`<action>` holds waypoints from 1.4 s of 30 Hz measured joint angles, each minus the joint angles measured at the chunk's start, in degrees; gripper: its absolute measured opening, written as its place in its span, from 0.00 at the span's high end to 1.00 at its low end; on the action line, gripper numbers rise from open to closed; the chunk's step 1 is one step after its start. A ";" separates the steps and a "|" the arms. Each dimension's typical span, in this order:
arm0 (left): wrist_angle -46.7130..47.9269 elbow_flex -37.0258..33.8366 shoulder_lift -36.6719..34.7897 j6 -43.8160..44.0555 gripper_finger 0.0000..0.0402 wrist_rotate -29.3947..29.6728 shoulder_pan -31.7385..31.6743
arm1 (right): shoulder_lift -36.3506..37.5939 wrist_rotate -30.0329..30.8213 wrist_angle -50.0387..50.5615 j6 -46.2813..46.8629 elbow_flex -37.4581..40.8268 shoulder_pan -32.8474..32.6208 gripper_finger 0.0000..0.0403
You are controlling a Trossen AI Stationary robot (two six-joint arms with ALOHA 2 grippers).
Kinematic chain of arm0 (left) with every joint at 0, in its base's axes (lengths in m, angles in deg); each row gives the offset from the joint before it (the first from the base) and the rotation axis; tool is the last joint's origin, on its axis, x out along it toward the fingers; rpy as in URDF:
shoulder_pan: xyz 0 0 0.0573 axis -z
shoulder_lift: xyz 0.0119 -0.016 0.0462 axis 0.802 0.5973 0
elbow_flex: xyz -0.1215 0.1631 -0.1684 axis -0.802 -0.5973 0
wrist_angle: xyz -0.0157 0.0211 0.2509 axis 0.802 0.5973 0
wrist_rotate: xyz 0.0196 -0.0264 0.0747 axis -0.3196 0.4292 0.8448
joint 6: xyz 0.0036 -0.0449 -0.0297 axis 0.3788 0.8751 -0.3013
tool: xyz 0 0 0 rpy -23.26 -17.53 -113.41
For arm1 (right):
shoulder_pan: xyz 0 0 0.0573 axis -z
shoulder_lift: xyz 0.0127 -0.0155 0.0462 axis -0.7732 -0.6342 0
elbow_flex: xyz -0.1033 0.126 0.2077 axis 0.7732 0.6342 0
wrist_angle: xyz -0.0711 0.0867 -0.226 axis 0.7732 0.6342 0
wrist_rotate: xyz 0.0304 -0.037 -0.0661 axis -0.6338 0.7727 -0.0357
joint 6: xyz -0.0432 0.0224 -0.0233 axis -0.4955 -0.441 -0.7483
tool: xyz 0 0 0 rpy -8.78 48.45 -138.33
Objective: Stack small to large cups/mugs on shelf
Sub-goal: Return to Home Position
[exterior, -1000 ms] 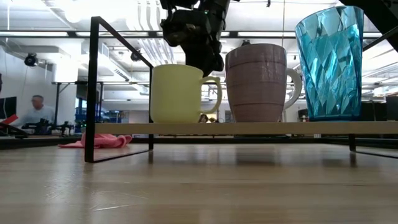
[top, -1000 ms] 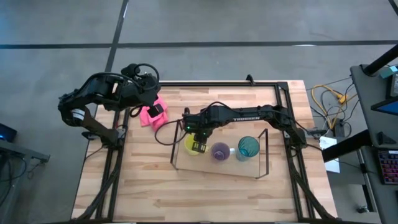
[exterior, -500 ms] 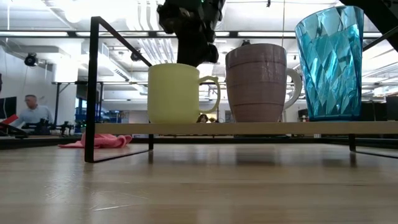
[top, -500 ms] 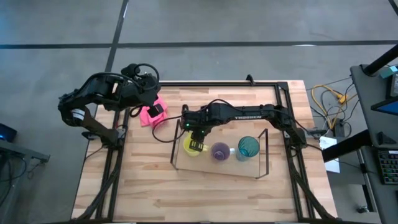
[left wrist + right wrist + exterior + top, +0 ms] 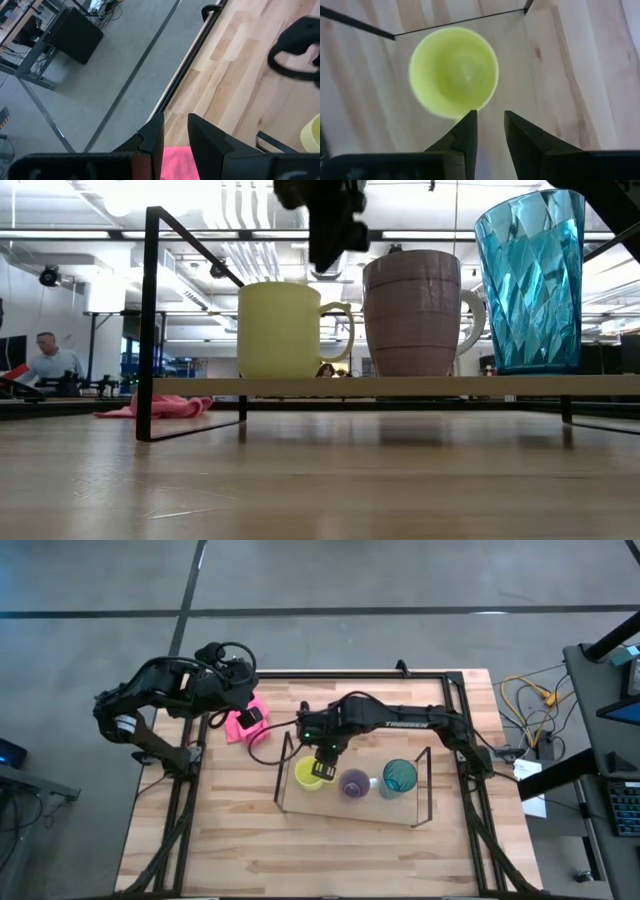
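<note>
Right gripper (image 5: 490, 115) is being lifted above the yellow mug (image 5: 452, 70).
Jaws are being held slightly apart, on the left gripper (image 5: 175, 118) too.

Two black robot arms, slim-linked and trailing cables.
The right arm (image 5: 400, 722) is a chain of narrow matte-black links, with white lettering (image 5: 404, 725) printed along its long forearm link and a thin black cable (image 5: 352, 699) arching over its wrist end. The left arm (image 5: 160, 685) looks bulkier and more rounded from above, with a round black cable loop (image 5: 232, 653) and a white patch (image 5: 124, 725) near its base. The left gripper (image 5: 175, 131) and right gripper (image 5: 490, 129) each have two dark wedge-shaped fingers with flat inner faces. A reddish strip (image 5: 142, 161) shows at the foot of the left pair.
</note>
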 joint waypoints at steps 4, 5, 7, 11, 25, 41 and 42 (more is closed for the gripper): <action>0.00 0.00 0.00 0.00 0.82 0.01 0.01 | 0.00 -1.16 4.27 0.82 -4.32 -0.73 0.77; 0.00 0.00 0.00 -0.02 0.82 0.01 0.01 | 0.02 -1.16 4.66 0.84 -5.11 -0.94 0.77; 0.00 0.00 0.00 -0.04 0.82 0.02 0.00 | 0.89 -1.21 4.18 0.84 -4.80 -1.21 0.77; 0.00 0.00 0.00 -0.04 0.82 0.02 0.02 | 1.92 -1.33 4.05 0.88 -4.79 -1.38 0.77; 0.00 0.00 0.00 -0.04 0.82 0.02 0.02 | 2.21 -1.29 -8.52 0.45 -4.82 -1.36 0.77; 0.00 0.00 -1.69 0.01 0.82 0.00 0.04 | 10.35 9.27 4.23 3.39 -4.79 -3.49 0.77; 0.00 0.00 -1.99 0.10 0.82 0.00 0.03 | 11.32 10.31 4.52 3.62 -4.79 -3.81 0.77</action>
